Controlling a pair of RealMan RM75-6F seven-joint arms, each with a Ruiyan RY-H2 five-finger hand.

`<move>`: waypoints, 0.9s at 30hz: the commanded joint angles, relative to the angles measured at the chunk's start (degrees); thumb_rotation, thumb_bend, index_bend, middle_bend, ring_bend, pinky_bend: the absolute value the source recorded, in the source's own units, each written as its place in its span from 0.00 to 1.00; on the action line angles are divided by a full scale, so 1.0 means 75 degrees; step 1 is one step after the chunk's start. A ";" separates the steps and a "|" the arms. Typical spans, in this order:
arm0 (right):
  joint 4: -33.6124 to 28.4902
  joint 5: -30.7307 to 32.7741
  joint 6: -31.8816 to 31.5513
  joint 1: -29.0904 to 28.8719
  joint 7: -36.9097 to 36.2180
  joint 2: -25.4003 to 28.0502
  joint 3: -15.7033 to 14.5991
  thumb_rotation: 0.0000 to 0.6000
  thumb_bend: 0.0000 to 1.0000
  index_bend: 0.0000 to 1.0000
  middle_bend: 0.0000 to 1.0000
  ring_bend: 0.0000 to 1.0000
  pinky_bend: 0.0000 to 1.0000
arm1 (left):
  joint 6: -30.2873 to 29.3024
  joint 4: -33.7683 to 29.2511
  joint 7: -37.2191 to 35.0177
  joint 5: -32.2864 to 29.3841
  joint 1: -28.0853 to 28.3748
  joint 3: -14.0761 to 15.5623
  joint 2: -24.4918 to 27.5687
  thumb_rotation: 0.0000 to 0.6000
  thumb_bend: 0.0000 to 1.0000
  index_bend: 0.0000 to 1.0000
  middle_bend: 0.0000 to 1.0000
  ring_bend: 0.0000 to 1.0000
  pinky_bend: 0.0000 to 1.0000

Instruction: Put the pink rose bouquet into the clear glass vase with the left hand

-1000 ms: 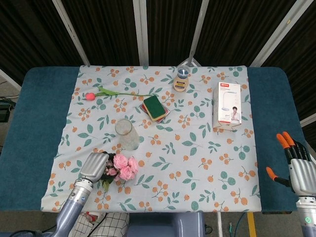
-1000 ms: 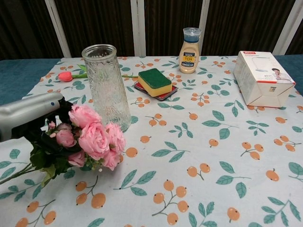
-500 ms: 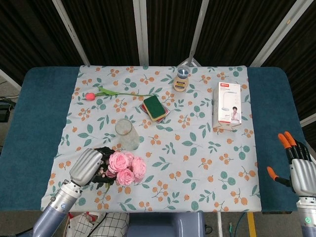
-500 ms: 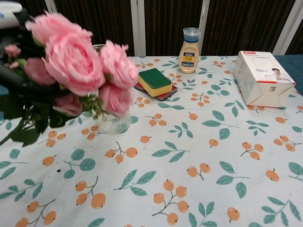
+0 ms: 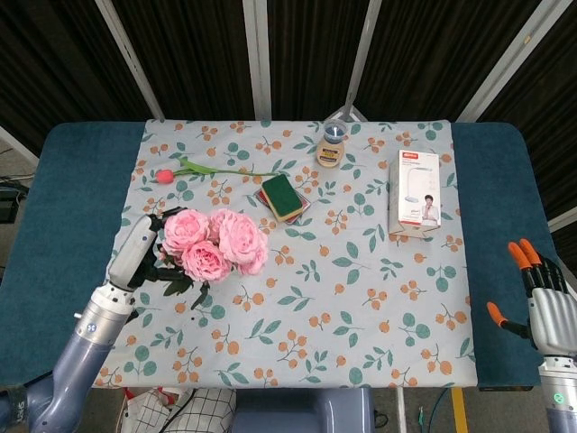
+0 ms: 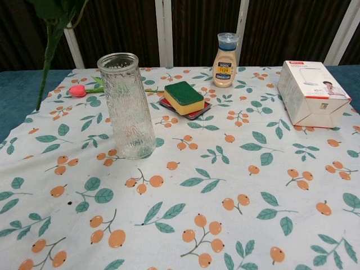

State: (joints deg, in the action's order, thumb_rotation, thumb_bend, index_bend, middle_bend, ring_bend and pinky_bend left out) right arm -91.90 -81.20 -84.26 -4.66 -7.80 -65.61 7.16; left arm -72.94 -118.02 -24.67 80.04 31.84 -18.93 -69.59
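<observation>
Pink rose bouquet (image 5: 216,244) raised, hiding vase; left hand (image 5: 135,254) fingers grip stems; right hand (image 5: 541,302) fingers spread.

You have on table: one pink rose bouquet (image 5: 216,244), held up at 9 o'clock. One clear glass vase (image 6: 126,106). One single pink tulip (image 5: 165,175) at 11 o'clock. One green sponge (image 6: 183,97), on one red dish (image 6: 194,112) under it. One bottle (image 6: 225,60) at 12 o'clock. One white box (image 6: 311,93) at 2 o'clock. Two hands: left hand (image 5: 137,253), right hand (image 5: 541,308).
</observation>
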 commanded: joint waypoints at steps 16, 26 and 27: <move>0.0534 0.0149 -0.0013 -0.0045 -0.0687 -0.0259 0.0207 1.00 0.28 0.10 0.00 0.01 0.06 | 0.1192 0.1162 -0.1322 -0.1246 0.1398 -0.1402 -0.0355 1.00 0.36 0.55 0.54 0.44 0.53; 0.0754 0.0395 0.0193 -0.0057 -0.0912 -0.0323 0.0263 1.00 0.28 0.10 0.00 0.01 0.06 | 0.1488 0.1597 -0.1444 -0.1582 0.1719 -0.1768 -0.0238 1.00 0.35 0.55 0.54 0.44 0.53; 0.0780 0.0419 0.0210 -0.0059 -0.0903 -0.0327 0.0270 1.00 0.28 0.10 0.00 0.01 0.06 | 0.1501 0.1657 -0.1456 -0.1602 0.1734 -0.1783 -0.0236 1.00 0.35 0.55 0.54 0.44 0.53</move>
State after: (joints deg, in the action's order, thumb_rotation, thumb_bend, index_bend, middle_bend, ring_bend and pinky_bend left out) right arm -86.18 -78.19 -82.80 -5.11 -14.62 -68.05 9.13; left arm -61.91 -105.98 -35.55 68.25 44.67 -32.18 -71.46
